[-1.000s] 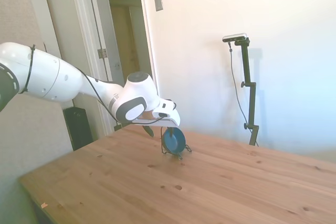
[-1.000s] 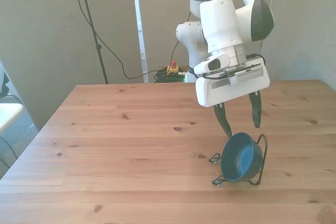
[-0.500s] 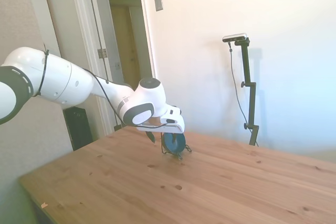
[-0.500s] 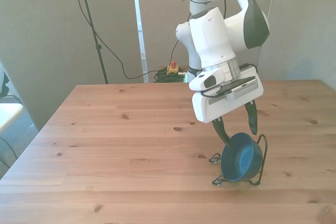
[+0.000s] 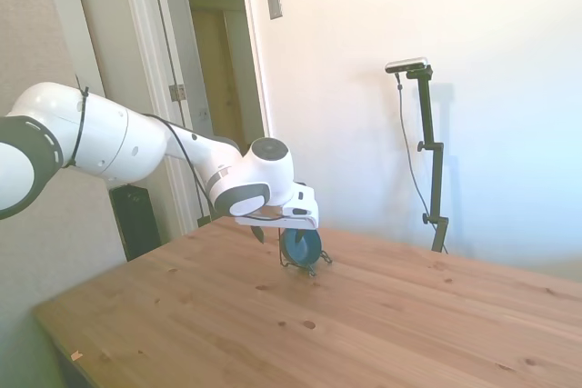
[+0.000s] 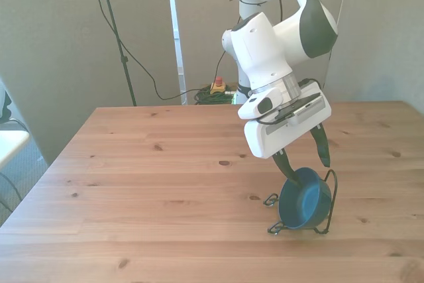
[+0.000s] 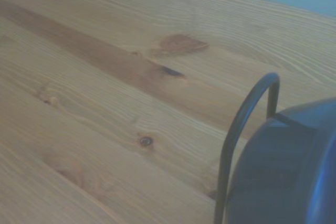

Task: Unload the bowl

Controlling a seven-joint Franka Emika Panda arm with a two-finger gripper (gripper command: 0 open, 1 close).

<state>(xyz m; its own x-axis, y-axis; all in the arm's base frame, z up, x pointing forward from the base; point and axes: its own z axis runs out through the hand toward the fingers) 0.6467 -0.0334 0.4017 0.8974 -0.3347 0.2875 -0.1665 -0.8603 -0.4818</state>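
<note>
Straddling bowl (image 6: 305, 200) rim, claw (image 6: 305, 160) apart; wrist view shows rack (image 7: 239, 129) loop close

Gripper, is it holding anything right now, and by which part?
Nothing yet. The gripper is open, its fingers straddling the top rim of the bowl, which rests in the rack.

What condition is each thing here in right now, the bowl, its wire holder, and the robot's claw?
bowl: propped on edge in the rack, opening facing the front camera, looks empty.
wire rack: upright on the table, holding the bowl.
gripper: open, one finger at the bowl's upper rim, not gripping yet.
</note>
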